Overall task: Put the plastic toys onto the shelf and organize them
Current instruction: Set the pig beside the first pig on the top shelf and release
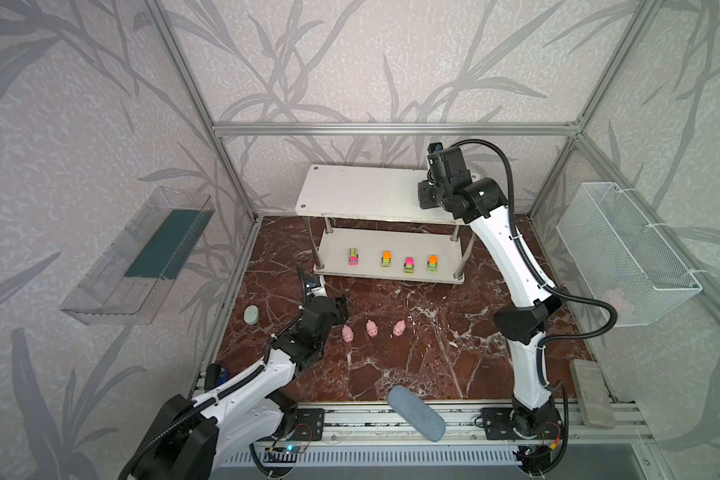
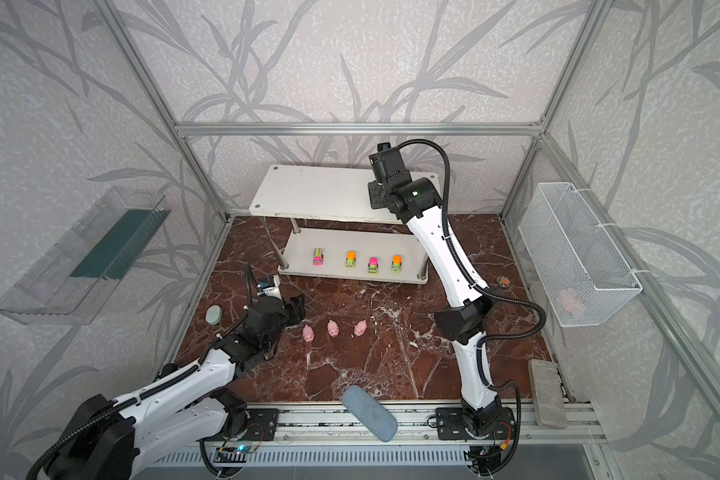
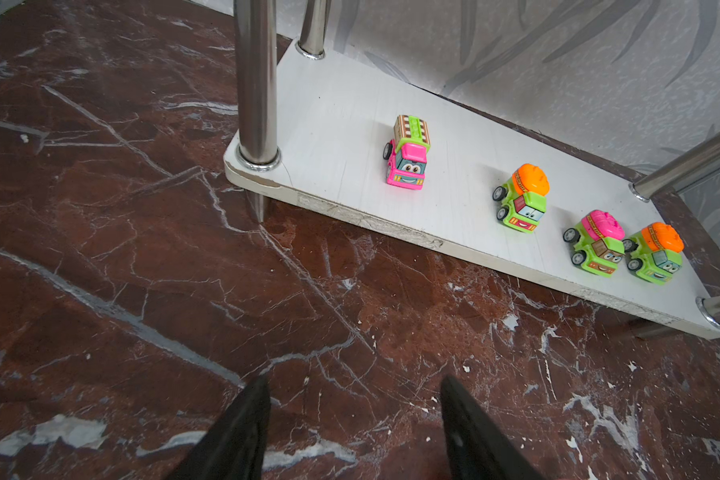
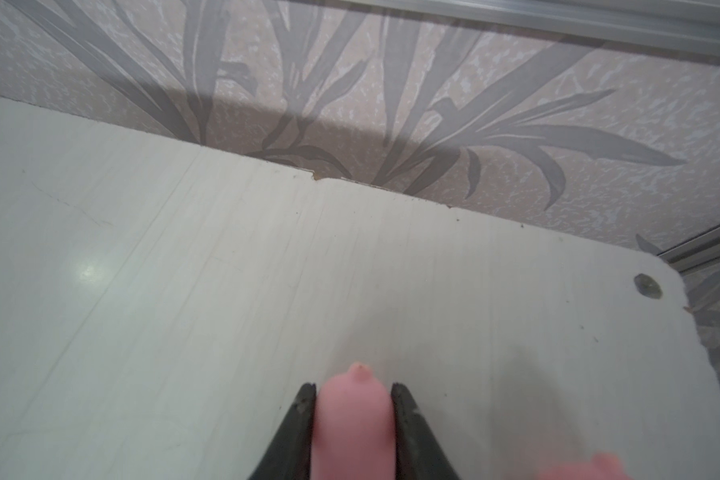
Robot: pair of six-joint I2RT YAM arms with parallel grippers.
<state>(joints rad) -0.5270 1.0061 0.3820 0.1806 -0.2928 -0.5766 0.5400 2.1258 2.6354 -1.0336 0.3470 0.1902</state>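
Jaws pinching pink pig (image 4: 354, 419), right arm (image 1: 504, 245) stretched above shelf (image 4: 225, 291)

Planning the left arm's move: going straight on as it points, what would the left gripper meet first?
The left gripper would likely meet the shelf at its lower board's front edge, between the chrome post and the pink-cab truck; only bare floor lies before it. Height unclear: it might touch floor first.
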